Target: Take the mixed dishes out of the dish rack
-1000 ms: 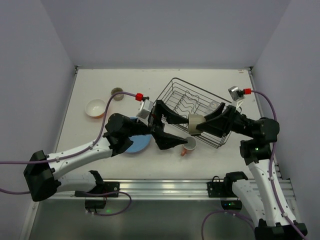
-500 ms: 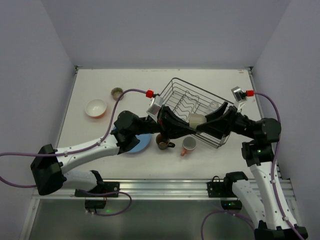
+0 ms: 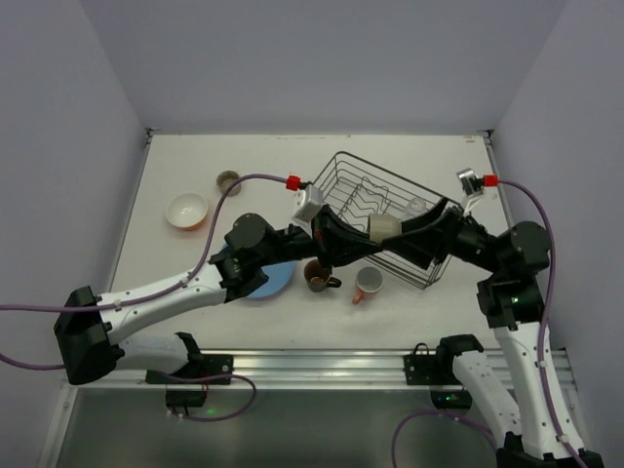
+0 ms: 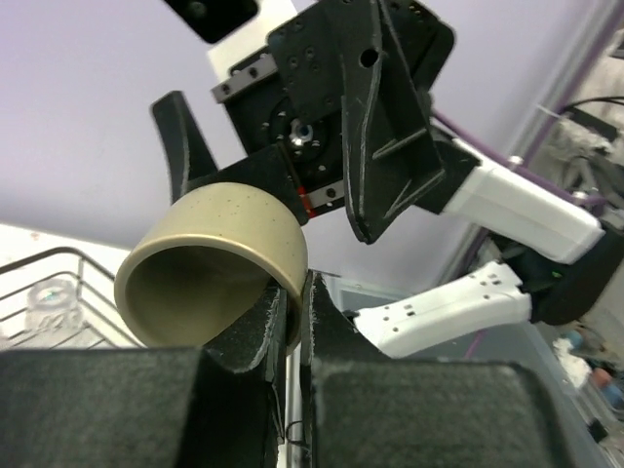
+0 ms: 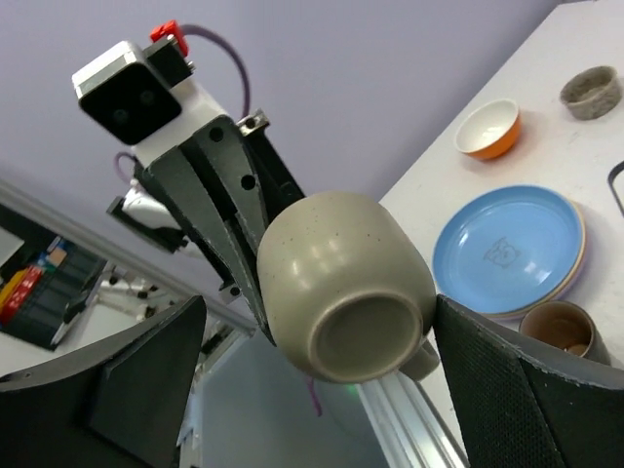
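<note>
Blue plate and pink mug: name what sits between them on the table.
A brown mug stands upright between the blue plate and the pink mug, as the top external view shows.

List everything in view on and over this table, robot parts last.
dish rack: one, black wire, right half of the table
glass: one, clear, inside the rack
beige cup: one, in the air between the two grippers
brown mug: one, on the table in front of the rack
pink mug: one, right of the brown mug
plates: one stack, light blue on top, lilac rim beneath, left of the mugs
bowl: one, orange, white inside, table's left side
small cup: one, olive, behind the bowl
table: one, off-white
left gripper: shut on the beige cup's rim
right gripper: open, fingers either side of the cup
</note>
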